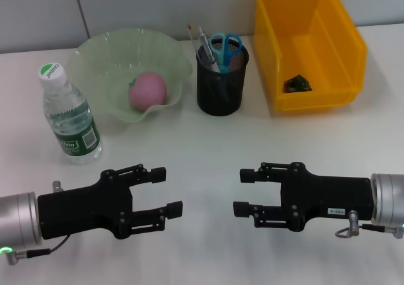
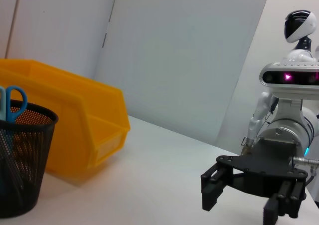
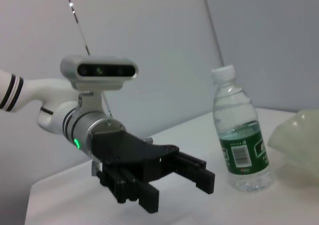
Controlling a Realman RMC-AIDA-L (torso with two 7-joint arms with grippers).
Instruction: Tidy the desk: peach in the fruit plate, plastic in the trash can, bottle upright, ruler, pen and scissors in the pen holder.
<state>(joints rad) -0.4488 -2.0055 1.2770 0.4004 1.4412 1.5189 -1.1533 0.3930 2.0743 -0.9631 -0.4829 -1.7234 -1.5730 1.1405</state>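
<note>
The pink peach (image 1: 148, 90) lies in the pale green fruit plate (image 1: 101, 51) at the back left. The bottle (image 1: 69, 115) stands upright on the white desk (image 1: 202, 139), left of the plate; the right wrist view also shows the bottle (image 3: 240, 135). The black mesh pen holder (image 1: 221, 83) holds the scissors (image 1: 225, 47) and the pen (image 1: 206, 46); I cannot make out the ruler. The yellow trash can (image 1: 309, 45) has a dark crumpled piece of plastic (image 1: 295, 83) inside. My left gripper (image 1: 167, 190) and right gripper (image 1: 241, 191) hover open near the front edge, facing each other, both empty.
The pen holder (image 2: 20, 165) and trash can (image 2: 75, 120) appear in the left wrist view, with the right gripper (image 2: 244, 195) beyond. A grey wall runs behind the desk.
</note>
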